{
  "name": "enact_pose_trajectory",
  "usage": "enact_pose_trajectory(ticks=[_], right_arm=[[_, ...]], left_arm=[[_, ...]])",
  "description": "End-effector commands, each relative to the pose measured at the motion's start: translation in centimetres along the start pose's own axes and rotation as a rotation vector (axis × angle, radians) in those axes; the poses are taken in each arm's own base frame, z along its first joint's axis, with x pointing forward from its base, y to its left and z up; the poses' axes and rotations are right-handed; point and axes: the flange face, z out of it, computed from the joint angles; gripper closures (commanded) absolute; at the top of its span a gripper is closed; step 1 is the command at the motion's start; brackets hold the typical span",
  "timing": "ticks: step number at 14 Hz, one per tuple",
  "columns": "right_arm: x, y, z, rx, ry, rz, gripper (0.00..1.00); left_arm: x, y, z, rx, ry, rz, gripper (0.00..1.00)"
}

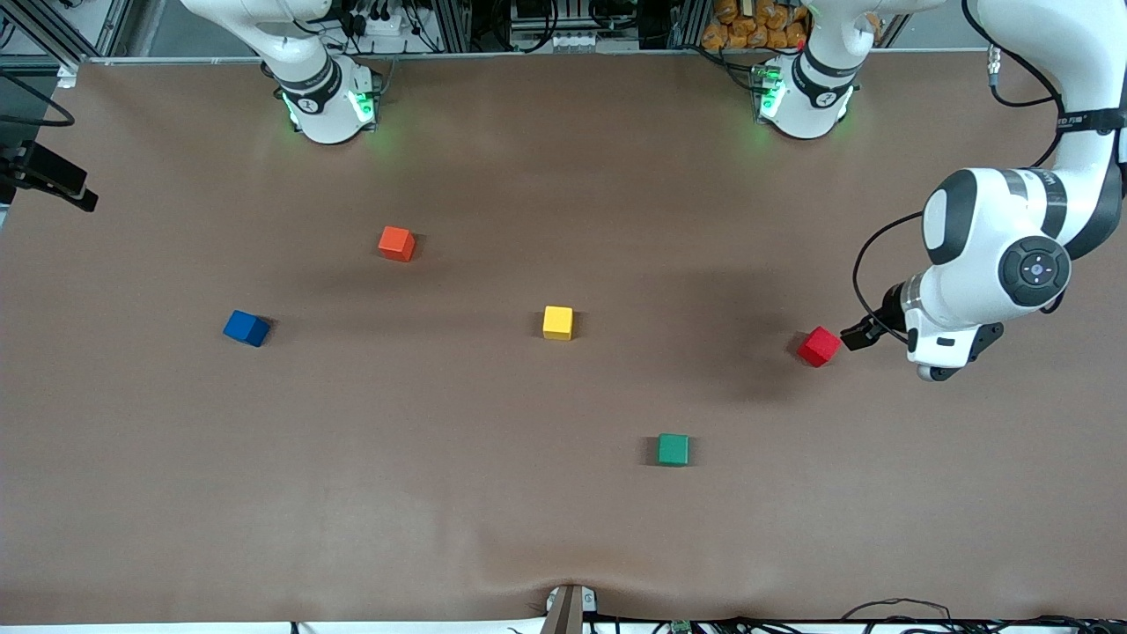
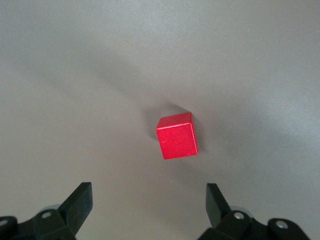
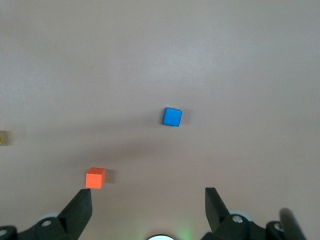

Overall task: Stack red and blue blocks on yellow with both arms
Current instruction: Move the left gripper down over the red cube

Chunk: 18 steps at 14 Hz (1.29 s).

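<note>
On the brown bench [image 1: 440, 493], a matte orange-red cube [image 1: 396, 243] and green cube [image 1: 673, 449] flank the bright-yellow cube [image 1: 557, 322]. My left tool [image 2: 150, 210] hovers wide over the crimson cube [image 1: 819, 346]; my right tool [image 3: 149, 210], wide, over the blue cube [image 1: 246, 328].

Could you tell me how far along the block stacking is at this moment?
Nothing is stacked yet: the yellow block stands bare. In hand: the left gripper hovers, jaws open, over the table beside the red block. The right gripper, open, is high above the blue block. Both pickups and placements remain.
</note>
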Motion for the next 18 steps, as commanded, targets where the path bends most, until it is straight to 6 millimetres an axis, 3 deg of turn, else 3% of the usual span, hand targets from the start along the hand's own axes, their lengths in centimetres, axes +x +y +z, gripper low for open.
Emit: enact_pose_trajectory(ticks=[1, 9, 13, 18], right_arm=[[0.1, 0.4, -0.2, 0.0, 0.0, 0.018, 0.0], [0.1, 0.4, -0.2, 0.0, 0.0, 0.018, 0.0], [0.1, 0.4, -0.2, 0.0, 0.0, 0.018, 0.0], [0.1, 0.4, -0.2, 0.0, -0.002, 0.018, 0.0]], left_arm=[[-0.3, -0.1, 1.7, -0.021, 0.014, -0.02, 0.0], [-0.7, -0.3, 5.9, -0.07, 0.065, -0.017, 0.0], [-1.2, 1.8, 7.6, -0.098, 0.09, -0.065, 0.0], [-0.9, 2.4, 9.0, -0.116, 0.106, -0.066, 0.0]])
